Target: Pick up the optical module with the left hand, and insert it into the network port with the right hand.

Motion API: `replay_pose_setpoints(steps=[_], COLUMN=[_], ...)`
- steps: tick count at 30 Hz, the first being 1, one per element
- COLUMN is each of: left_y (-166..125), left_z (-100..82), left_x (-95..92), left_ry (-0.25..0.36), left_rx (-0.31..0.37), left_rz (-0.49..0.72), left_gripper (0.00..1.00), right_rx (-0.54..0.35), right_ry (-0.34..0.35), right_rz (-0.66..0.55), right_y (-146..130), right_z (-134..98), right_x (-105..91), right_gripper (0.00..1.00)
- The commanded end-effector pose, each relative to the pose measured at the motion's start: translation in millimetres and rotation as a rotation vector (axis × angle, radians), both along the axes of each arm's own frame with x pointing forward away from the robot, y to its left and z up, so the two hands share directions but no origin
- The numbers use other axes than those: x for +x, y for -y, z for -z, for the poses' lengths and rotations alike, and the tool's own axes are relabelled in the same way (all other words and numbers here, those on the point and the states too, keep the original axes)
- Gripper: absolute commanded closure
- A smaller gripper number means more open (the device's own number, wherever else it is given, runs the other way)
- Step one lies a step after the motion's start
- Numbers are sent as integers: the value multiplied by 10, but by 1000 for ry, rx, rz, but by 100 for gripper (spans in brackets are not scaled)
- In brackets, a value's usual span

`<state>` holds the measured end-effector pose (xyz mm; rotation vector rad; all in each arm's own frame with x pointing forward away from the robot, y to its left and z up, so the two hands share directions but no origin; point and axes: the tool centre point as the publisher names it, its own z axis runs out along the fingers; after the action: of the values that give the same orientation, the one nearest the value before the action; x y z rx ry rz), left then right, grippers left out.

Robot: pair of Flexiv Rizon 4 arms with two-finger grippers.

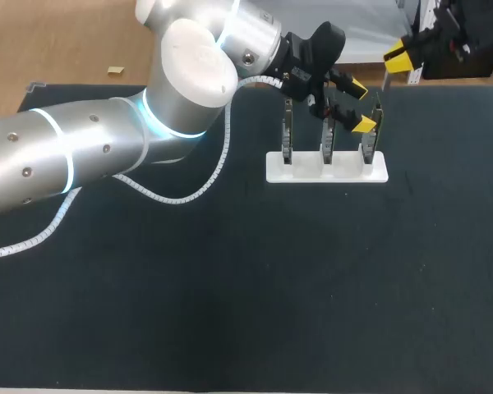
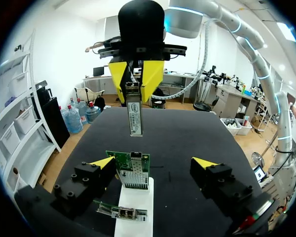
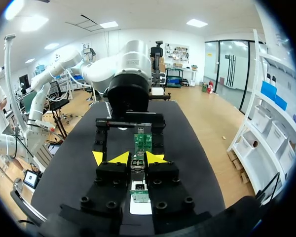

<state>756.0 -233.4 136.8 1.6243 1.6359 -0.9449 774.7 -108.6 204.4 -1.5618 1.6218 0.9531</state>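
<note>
The silver optical module (image 2: 134, 113) hangs upright over the table, with my right gripper (image 2: 135, 86) shut on its top end. In the right wrist view the module (image 3: 138, 165) sits between the right gripper's (image 3: 138, 158) yellow tips. My left gripper (image 2: 154, 163) is open and holds nothing. Its fingers straddle a green circuit board (image 2: 133, 170) with a metal network port (image 2: 137, 157), which stands in a white stand (image 2: 133, 217). In the head view the left gripper (image 1: 361, 107) is at the stand's right end, and the right gripper (image 1: 401, 56) is beyond it at the table's far edge.
The white stand (image 1: 296, 174) holds three upright boards in a row, at left (image 1: 286, 131), middle (image 1: 329, 135) and right (image 1: 374, 131). My left arm (image 1: 107, 148) and its white cable (image 1: 181, 197) lie across the table's left half.
</note>
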Motion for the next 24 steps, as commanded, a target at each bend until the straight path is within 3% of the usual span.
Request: replay_pose_setpoints(steps=[1, 24], left_y=[16, 16], left_z=[-7, -7], left_x=[34, 34], left_ry=[-5, -5], left_rx=[7, 7], left_rz=[5, 5], left_gripper=[0, 0], right_rx=[-3, -21], right_ry=[0, 17], right_rz=[9, -9], right_y=[-6, -47], right_z=[27, 85], right_x=[-55, -75], right_gripper=[100, 100])
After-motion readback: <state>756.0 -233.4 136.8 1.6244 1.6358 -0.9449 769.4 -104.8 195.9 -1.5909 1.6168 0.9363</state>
